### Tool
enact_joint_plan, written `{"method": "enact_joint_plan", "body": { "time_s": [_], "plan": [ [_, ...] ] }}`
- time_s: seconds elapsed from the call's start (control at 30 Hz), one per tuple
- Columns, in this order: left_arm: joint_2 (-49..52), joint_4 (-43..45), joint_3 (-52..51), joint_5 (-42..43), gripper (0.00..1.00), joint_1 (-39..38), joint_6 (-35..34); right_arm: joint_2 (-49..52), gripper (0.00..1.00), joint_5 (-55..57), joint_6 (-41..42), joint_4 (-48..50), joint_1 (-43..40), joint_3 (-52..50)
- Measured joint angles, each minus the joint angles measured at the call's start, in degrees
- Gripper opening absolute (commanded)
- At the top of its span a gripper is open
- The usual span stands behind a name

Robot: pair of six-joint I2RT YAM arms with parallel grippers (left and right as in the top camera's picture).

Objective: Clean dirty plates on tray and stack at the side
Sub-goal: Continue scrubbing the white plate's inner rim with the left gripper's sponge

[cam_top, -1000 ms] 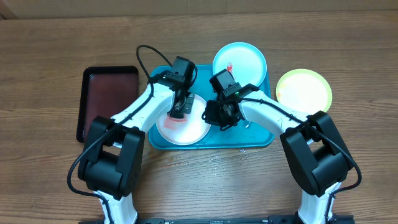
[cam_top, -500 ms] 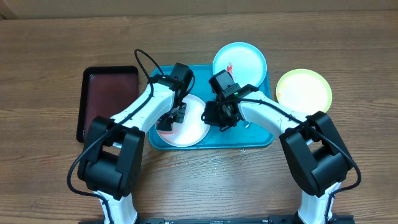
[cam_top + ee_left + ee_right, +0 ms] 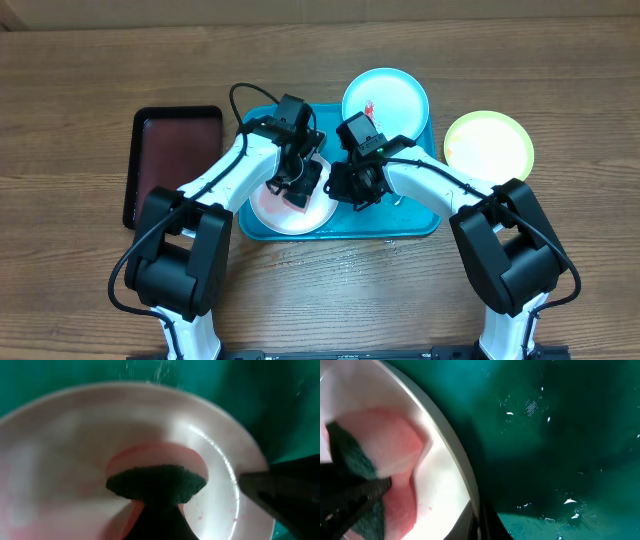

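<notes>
The white plate [image 3: 285,212] lies in the left half of the turquoise tray [image 3: 405,218], with pink smears on it. My left gripper [image 3: 298,182] is shut on a pink sponge with a dark green scrub face [image 3: 156,482] and presses it on the white plate [image 3: 60,460]. My right gripper [image 3: 340,186] is shut on the white plate's right rim [image 3: 451,455], with its jaws at the rim [image 3: 480,520]. The sponge [image 3: 385,440] also shows in the right wrist view. The pale cyan plate [image 3: 386,98] sits at the tray's far edge with a red smear. The yellow-green-rimmed plate [image 3: 488,146] lies on the table to the right of the tray.
A black tray with a dark-red inside [image 3: 172,160] lies left of the turquoise tray. Water drops glint on the tray floor [image 3: 560,435]. Both arms reach in over the middle of the tray.
My left gripper swept the sponge to the plate's left side, then back toward the right of the plate. The right arm and the plates have not moved.
</notes>
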Motion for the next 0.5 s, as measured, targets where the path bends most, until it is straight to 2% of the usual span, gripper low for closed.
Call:
{"method": "enact_joint_plan", "body": {
  "time_s": [0.1,0.23,0.4,0.5],
  "plan": [
    [0.00,2.69,0.00,-1.81,0.04,-0.02,-0.07,0.00,0.04,0.02,0.00,-0.02,0.02,0.00],
    [0.00,4.07,0.00,-9.16,0.04,-0.02,-1.77,0.00,0.04,0.02,0.02,0.02,0.02,0.00],
    [0.00,1.70,0.00,-21.84,0.04,-0.02,-6.27,0.00,0.04,-0.02,0.00,0.11,0.02,0.00],
    [0.00,-0.83,0.00,-26.60,0.04,-0.02,-8.83,0.00,0.04,-0.02,0.02,0.28,0.02,0.00]
  ]
}}
